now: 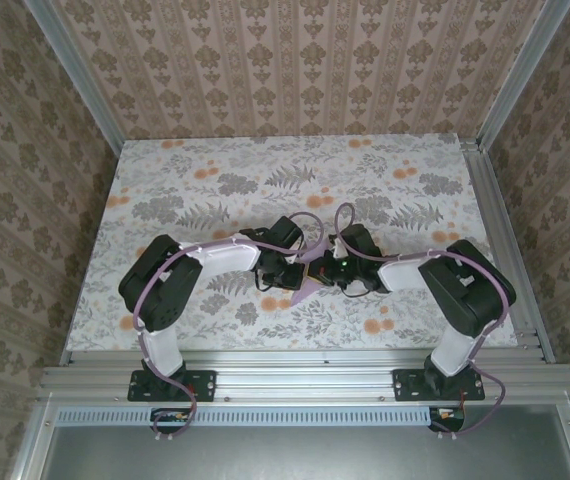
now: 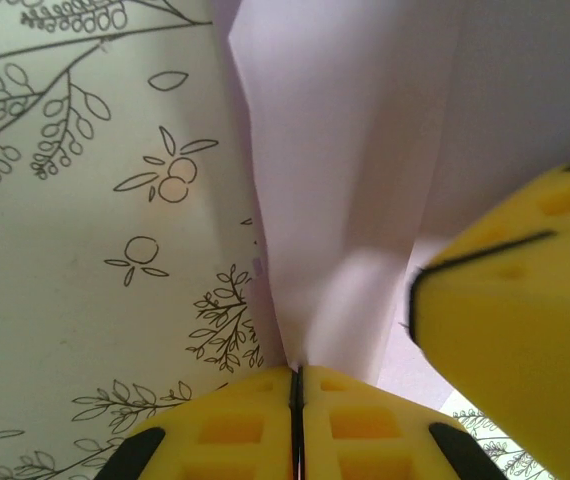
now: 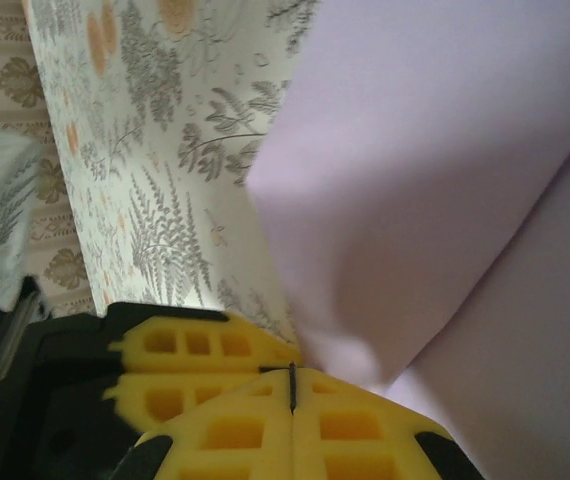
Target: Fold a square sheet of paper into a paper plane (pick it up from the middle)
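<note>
Top external: the left tool (image 1: 287, 272) & right tool (image 1: 330, 270) met nose to nose over the mid of the table (image 1: 415, 200). The lilac paper (image 1: 303, 290) sat between them, w/ a pointy tip poking toward the arm bases.

Left wrist: the left tool (image 2: 297, 420) had its yellow pads pressed tight together, pinching the bottom of a crease in the paper (image 2: 345, 180). The paper rose from the pads like a little tent. Another yellow pad (image 2: 515, 330), prob. the right tool's, was just beside it.

Right wrist: the right tool (image 3: 292, 385) was squeezed tight too, w/ a bit of paper (image 3: 445, 150) tucked in where the pads met. The pads looked like soft foam w/ square holes.

The paper looked thin, smooth, very light & floppy, so it would prob. bend or rip easy. Best to pinch it on a fold line, where it's a bit stiffer, & not tug hard. The table print was flat grey leaves & orange blobs.
</note>
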{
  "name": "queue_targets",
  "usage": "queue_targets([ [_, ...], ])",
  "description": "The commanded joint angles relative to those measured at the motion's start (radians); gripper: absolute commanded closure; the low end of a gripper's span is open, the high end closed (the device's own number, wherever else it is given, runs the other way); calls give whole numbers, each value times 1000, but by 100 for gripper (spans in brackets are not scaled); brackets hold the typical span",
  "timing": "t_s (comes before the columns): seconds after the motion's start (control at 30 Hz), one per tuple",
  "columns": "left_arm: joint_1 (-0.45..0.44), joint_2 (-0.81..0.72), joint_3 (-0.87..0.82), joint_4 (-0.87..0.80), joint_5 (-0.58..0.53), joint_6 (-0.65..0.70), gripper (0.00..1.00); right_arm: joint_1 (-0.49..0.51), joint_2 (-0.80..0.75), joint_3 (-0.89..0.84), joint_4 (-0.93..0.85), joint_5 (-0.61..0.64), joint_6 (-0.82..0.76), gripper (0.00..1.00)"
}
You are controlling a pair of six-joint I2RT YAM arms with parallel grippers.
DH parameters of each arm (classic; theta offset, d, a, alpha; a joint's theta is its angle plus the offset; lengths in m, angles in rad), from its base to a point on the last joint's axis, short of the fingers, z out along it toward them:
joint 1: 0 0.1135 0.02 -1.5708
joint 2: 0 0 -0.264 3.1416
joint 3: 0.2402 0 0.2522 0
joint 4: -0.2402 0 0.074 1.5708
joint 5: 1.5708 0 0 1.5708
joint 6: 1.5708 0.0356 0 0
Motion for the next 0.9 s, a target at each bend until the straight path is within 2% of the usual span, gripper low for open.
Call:
queue_targets([
  [0.0, -14, 63, -47, -51, -69, 34, 91, 10, 43, 0, 59, 5, 41, 100],
  [0.17, -16, 62, -44, -47, -68, 35, 91, 10, 85, -2, 47, 15, 25, 100],
  [0.33, -17, 45, -41, -46, -61, 34, 90, 11, 82, 9, -113, 72, -51, 100],
  [0.5, -19, 2, -14, -50, -41, 21, 87, 13, 107, 4, -168, 109, -90, 100],
  [0.77, -19, -77, 64, -113, -66, 27, 73, 13, 141, -6, -207, 143, -134, 100],
  [0.87, -19, -105, 79, -123, -78, 23, 71, 12, 146, -2, -216, 146, -143, 100],
])
